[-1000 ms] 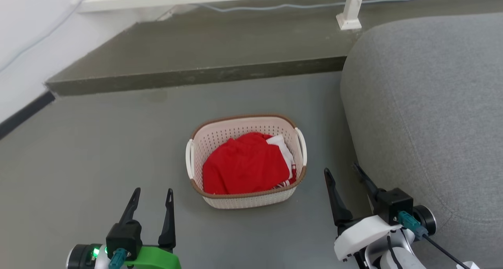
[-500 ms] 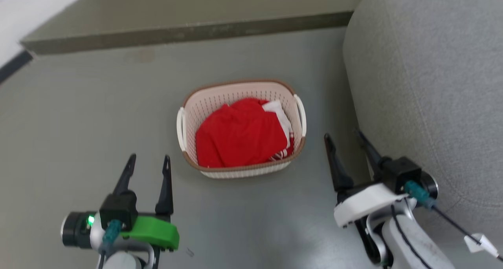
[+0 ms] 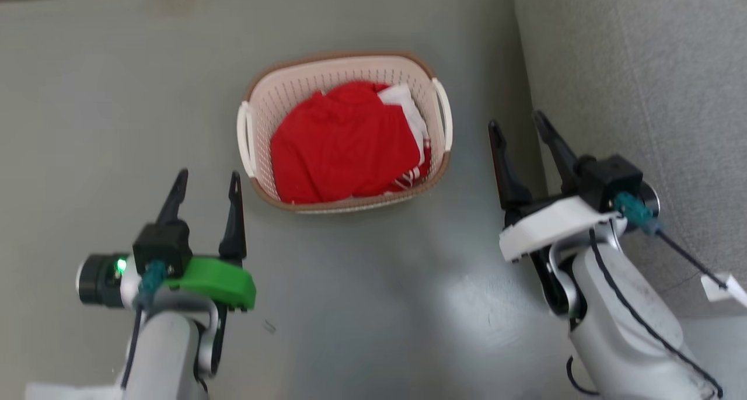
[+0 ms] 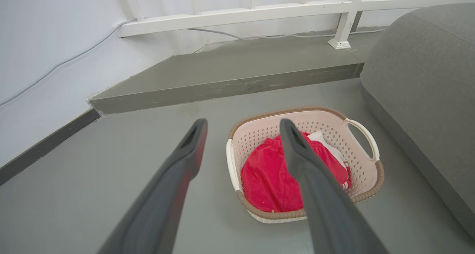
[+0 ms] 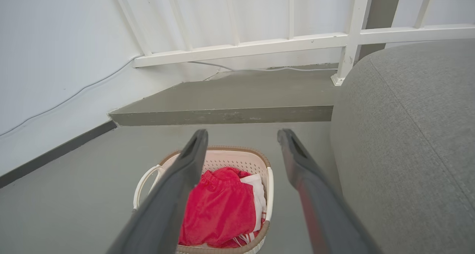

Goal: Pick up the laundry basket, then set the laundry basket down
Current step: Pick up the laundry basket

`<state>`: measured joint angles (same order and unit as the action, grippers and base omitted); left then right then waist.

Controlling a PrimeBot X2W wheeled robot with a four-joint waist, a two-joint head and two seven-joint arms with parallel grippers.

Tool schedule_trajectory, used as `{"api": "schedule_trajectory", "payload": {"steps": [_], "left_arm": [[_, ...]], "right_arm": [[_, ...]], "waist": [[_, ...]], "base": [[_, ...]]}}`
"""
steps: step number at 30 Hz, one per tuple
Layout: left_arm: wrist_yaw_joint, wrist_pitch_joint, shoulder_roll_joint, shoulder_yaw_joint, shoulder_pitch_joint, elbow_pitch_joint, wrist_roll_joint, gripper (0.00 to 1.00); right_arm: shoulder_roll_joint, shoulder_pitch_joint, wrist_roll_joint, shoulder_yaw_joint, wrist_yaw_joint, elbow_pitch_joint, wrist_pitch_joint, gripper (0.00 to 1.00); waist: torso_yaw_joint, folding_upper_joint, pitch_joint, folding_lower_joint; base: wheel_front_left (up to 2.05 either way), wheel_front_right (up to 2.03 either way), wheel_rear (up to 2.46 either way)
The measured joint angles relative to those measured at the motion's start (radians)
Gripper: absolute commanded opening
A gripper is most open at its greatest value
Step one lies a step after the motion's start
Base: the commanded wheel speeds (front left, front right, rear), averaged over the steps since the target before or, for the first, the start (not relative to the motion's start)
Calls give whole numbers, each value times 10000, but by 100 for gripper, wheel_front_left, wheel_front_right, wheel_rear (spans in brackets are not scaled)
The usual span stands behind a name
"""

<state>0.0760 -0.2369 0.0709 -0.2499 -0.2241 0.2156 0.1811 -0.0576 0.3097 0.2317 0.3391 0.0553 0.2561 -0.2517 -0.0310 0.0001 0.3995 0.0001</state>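
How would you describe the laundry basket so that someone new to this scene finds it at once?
Start at the big grey upholstered seat on the head view's right; on the grey floor just left of it sits the laundry basket. It is small, cream-white and perforated, with a brown woven-look rim, white side handles and bright red cloth inside, against plain grey all round.

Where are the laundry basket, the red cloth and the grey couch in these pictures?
laundry basket (image 3: 309,79): head view, on its far perforated wall.
red cloth (image 3: 344,143): head view, on the middle of the cloth.
grey couch (image 3: 642,67): head view, on its fabric side.
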Motion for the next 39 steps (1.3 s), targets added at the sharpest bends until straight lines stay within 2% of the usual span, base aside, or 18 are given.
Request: {"api": "schedule_trajectory", "payload": {"steps": [12,26,39], "left_arm": [[-349,614,-15,117,-2285,1254,81,100],[-591,1198,-161,132,-4802,2815,157,100],[-669,1507,-261,247,-6586,4205,339,100]], "right_arm": [[-31,2171,59,-123,-286,1735,82,100],[-50,4832,184,-449,-286,3586,957,100],[-69,6555,449,-493,-276,5020,1402,100]], "waist": [[-139,0,1696,1],[-60,0,3524,1],[141,0,5173,0]], "base": [[0,0,0],[0,0,0],[0,0,0]]}}
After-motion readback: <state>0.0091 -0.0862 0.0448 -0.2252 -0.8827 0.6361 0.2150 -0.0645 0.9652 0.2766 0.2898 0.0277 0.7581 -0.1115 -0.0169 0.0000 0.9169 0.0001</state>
